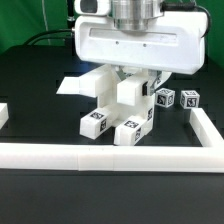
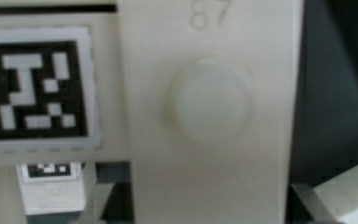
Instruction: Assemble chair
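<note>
- One arm shows, with one pincer (image 1: 131, 80) hanging straight down from its broad white hand over the middle of the black surface (image 1: 40, 70).
- The pincer is closed on one level block (image 1: 130, 96). A finger stands on either side of the block and the fingertip on the exterior view's right shows against it.
- One chair (image 1: 112, 100), partly put together, stands on the surface right under the hand, and the gripped block is part of this cluster.
- Two blocky feet show at the front of the cluster, one (image 1: 95, 122) toward the exterior view's left and one (image 1: 130, 130) toward its right. Each bears a black-and-white tag.
- One separate white piece lies behind the cluster on the exterior view's left.
- Two small tagged cubes (image 1: 165, 98) (image 1: 188, 99) sit just beside each other on the surface, near the cluster on the exterior view's right and apart from it.
- One white rail (image 1: 100, 153) borders the work area, with a long run across the front and a shorter run up the exterior view's right. The chair and both cubes lie inside it.
- One more white piece (image 1: 3, 113) is cut off at the exterior view's left edge, and what it is cannot be told.
- The wrist view is filled by one broad white panel face (image 2: 211, 100) with a single shallow oval dimple and raised digits near one end.
- Two tags show in the wrist view: one large (image 2: 34, 85) beside the panel face and one smaller (image 2: 51, 170), blurred.
</note>
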